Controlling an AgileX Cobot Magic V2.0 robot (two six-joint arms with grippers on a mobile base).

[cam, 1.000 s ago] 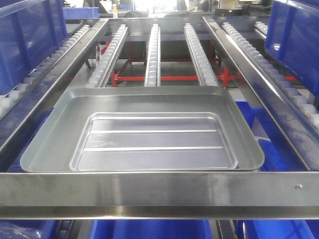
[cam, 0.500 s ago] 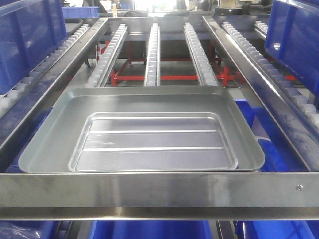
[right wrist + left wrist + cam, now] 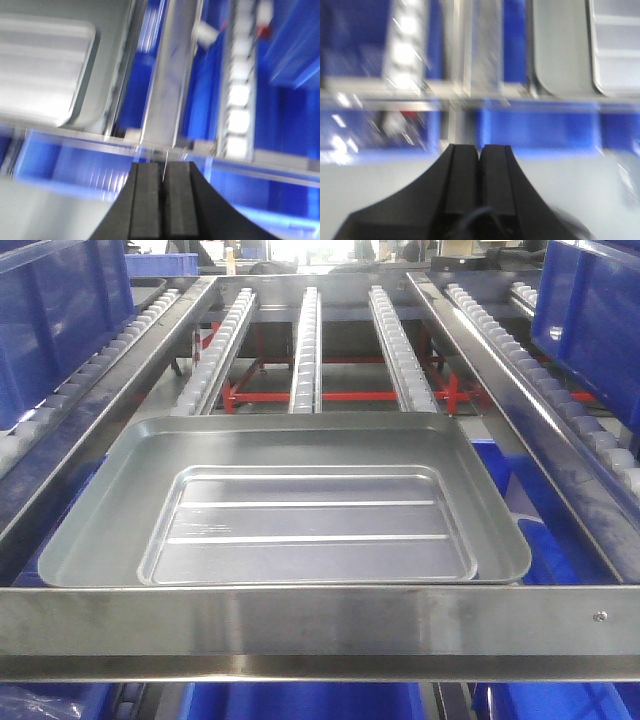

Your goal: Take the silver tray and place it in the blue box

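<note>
While the silver tray (image 3: 290, 510) lies lower centre on the roller rails (image 3: 305, 350), the left gripper (image 3: 480, 150) and right gripper (image 3: 161, 167) hang short of it, both pressed together; the approach is in hand, and next they must spread for its rim

Roller tracks (image 3: 307, 350) running back, red frame (image 3: 355, 396) beneath; steel crossbar (image 3: 300, 625) in front

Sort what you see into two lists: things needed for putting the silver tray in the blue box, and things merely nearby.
Needed: silver tray, blue box, left pincer, right pincer.
Nearby: roller rails, steel frame bar, red struts.
</note>
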